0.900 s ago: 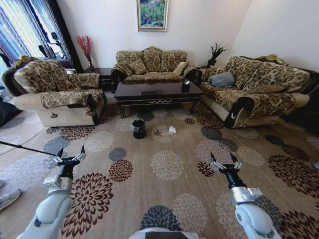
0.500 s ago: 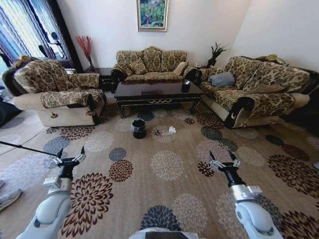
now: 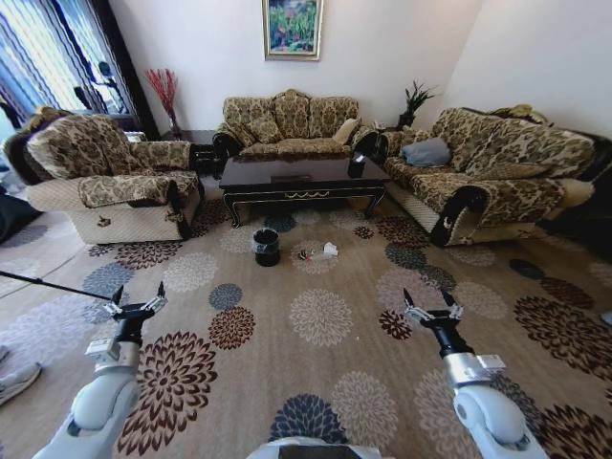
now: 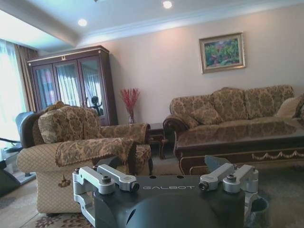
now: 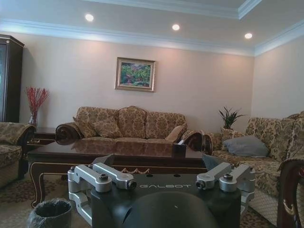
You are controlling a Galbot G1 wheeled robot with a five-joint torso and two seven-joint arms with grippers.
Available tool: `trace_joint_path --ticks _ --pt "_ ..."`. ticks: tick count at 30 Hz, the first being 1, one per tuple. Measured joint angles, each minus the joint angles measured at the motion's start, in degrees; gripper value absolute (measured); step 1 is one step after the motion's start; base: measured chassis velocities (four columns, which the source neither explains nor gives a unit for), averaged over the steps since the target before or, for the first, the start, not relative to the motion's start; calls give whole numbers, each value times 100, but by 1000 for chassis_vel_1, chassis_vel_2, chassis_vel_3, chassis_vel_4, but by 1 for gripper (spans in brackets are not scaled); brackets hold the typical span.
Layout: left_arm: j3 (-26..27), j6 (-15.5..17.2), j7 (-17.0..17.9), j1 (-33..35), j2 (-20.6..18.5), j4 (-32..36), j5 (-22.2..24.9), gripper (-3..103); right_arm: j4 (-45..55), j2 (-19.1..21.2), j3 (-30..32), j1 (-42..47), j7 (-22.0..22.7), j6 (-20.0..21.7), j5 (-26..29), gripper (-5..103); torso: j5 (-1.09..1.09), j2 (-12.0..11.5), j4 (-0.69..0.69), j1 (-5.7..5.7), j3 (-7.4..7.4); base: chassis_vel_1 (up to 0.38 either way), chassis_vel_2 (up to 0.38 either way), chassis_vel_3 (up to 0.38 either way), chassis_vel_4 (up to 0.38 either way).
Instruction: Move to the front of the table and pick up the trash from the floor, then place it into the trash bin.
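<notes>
The table [image 3: 304, 182] stands ahead of me, a sofa [image 3: 290, 124] behind it. On the carpet before it sits the trash bin [image 3: 266, 247], the trash [image 3: 318, 252] just to its right. An armchair [image 3: 110, 177] lies left.

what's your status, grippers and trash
Left gripper and right gripper open, empty, held low out front. Trash on carpet beside trash bin, before the table. Path ahead open carpet.

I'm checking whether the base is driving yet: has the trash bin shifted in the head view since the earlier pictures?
No. The trash bin sits at the same spot before the table, so neither it nor the camera has visibly moved.
</notes>
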State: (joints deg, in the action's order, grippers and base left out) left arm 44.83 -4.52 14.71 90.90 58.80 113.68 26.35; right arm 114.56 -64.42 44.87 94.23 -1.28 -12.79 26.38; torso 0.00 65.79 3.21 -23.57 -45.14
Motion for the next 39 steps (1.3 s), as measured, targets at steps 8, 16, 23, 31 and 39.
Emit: trace_joint_path --ticks 8,16,23,31,39 --pt "-57 715 275 -44 -37 229 80 100 203 -83 -96 -80 128 153 32 100 1 -164 0 75 89 0 0 0 0" --pt "-4 824 219 77 -8 335 160 100 256 -75 29 30 132 148 73 100 -1 -392 0 180 214 0 0 0 0" --pt "5 782 140 80 21 324 114 100 213 -178 36 130 109 84 -32 100 0 -624 0 282 343 0 0 0 0" --pt "59 724 -57 186 0 373 69 100 244 -154 50 172 17 55 -58 100 -1 -840 0 379 461 0 0 0 0" --pt "85 574 -1141 458 -322 687 566 100 203 -80 -16 246 -46 -18 -212 100 0 -1142 0 512 632 0 0 0 0"
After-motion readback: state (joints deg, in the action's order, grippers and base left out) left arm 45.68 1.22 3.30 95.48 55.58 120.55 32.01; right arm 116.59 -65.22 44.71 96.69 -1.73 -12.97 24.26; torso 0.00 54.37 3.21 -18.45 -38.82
